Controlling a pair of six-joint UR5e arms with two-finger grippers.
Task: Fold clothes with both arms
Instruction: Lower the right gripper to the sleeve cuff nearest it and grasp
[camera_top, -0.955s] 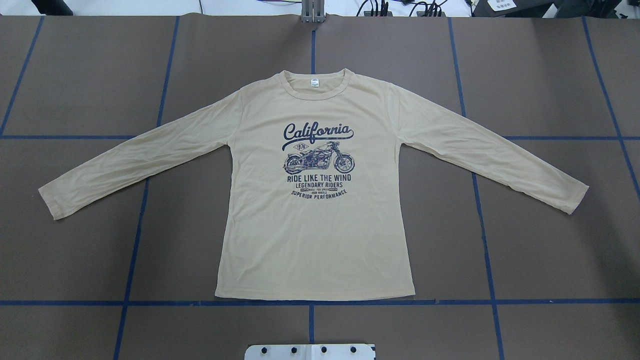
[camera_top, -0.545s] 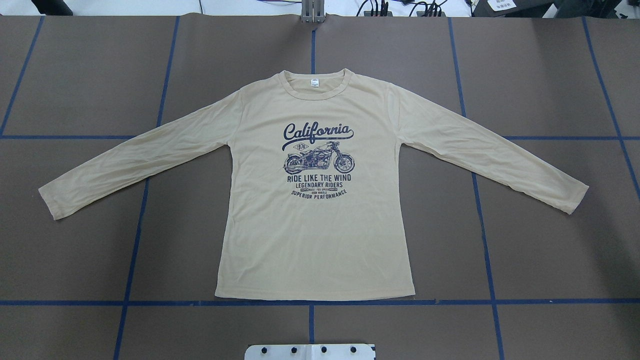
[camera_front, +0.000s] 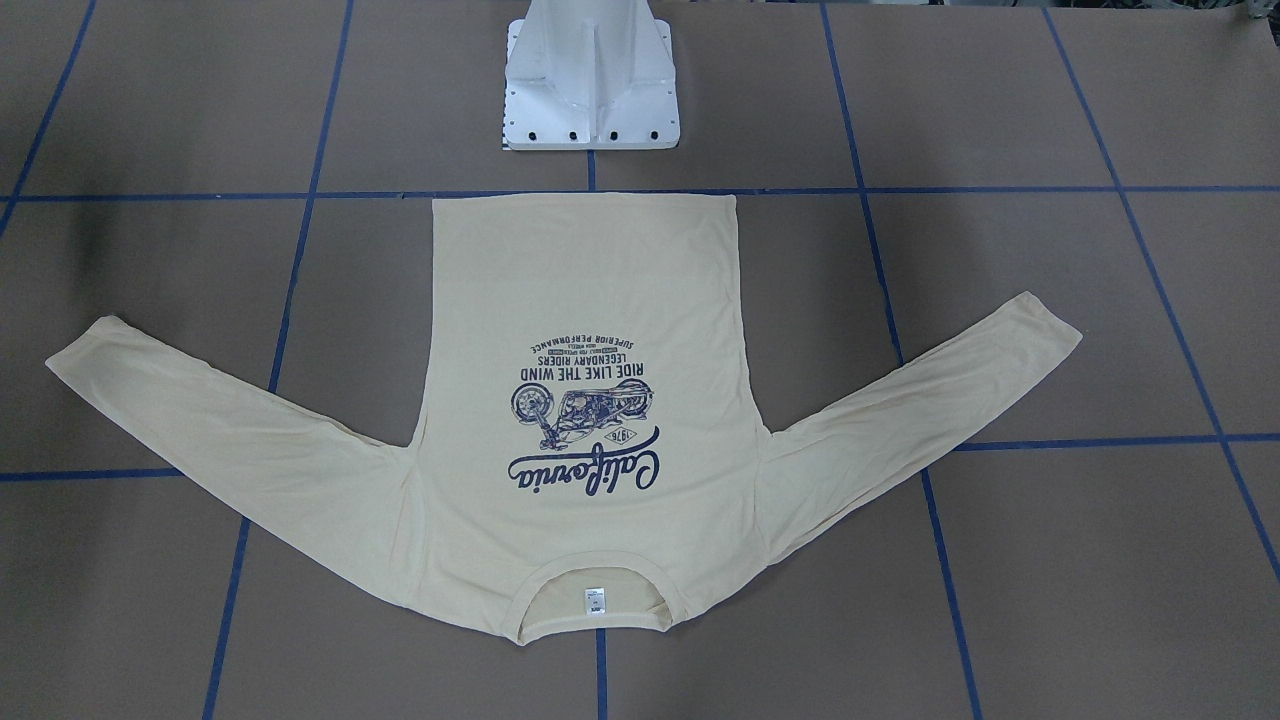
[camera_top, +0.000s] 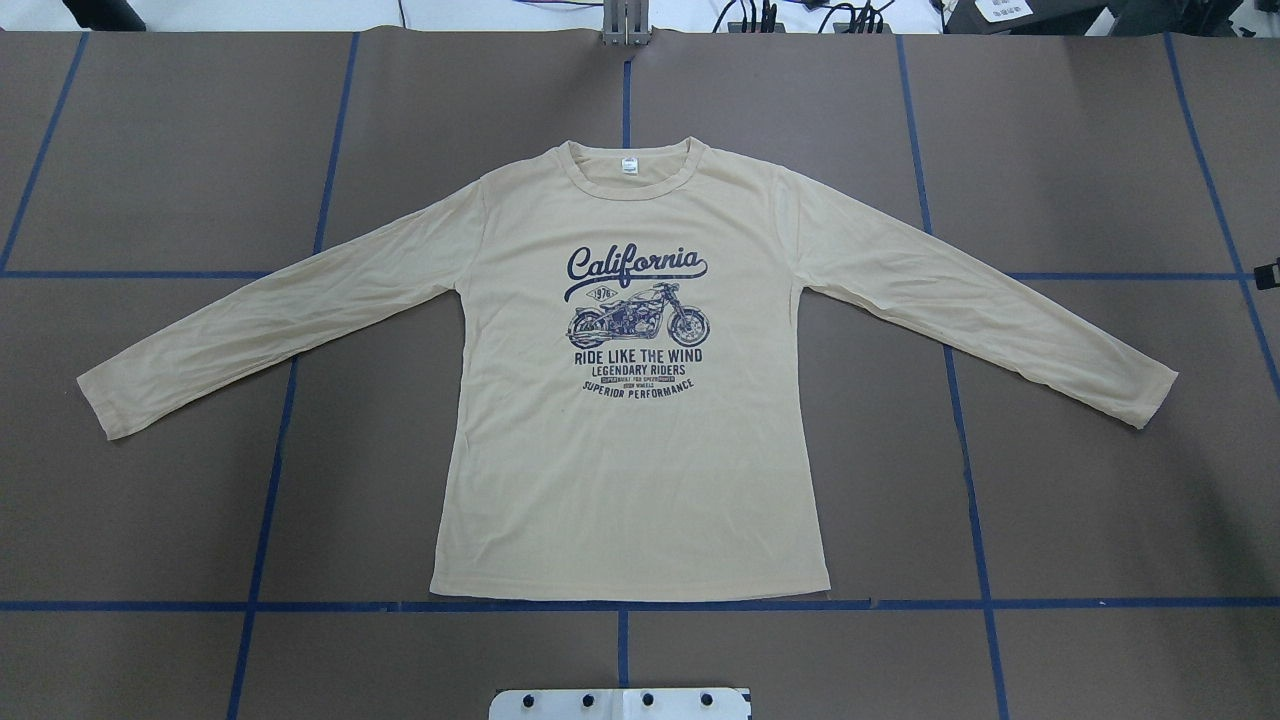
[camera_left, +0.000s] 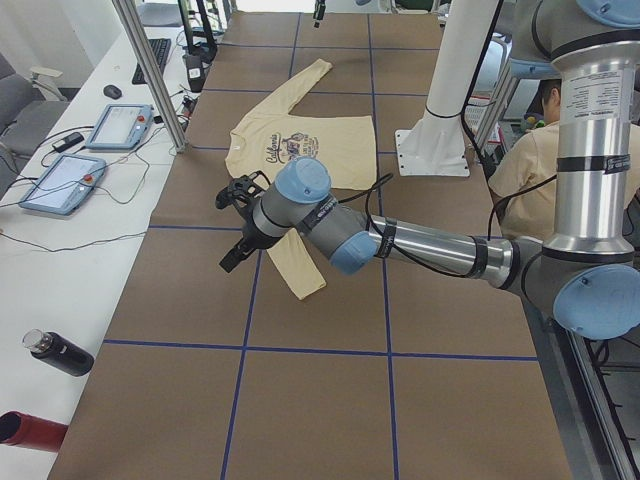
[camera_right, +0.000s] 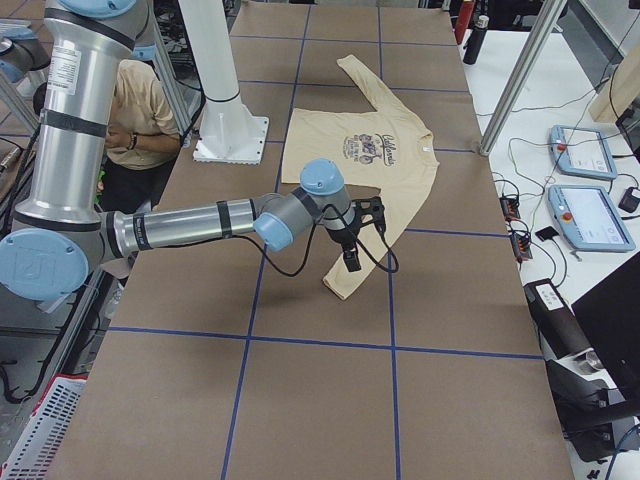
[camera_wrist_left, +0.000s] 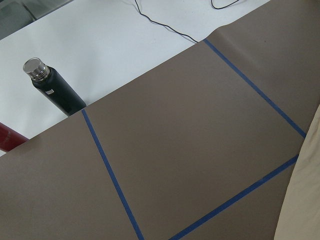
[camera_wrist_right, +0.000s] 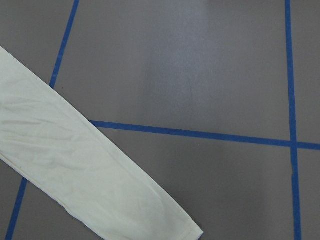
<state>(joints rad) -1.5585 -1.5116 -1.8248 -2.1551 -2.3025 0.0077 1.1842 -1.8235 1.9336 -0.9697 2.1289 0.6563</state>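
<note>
hanging over the brown surface (camera_top: 1100, 500) near one sleeve cuff, the left end effector (camera_left: 232, 255) has its fingers apart; the same holds for the right end effector (camera_right: 352, 260), near the other cuff; one cream-yellow shirt (camera_top: 630, 470) lies flat at the centre of the surface, print up, both sleeves spread outward, hem toward the white pedestal (camera_front: 590, 90); the navy print (camera_top: 637, 330) reads "california", "1976", "ride like the wind", "legendary riders", "superior performance"; one line of smaller type between them is too fine to read; one white neck tag (camera_top: 629, 166), writing illegible; blue tape lines (camera_top: 965, 480) grid the surface; beyond its edge stand one black bottle (camera_wrist_left: 54, 92) and two control tablets (camera_left: 120, 125).
</note>
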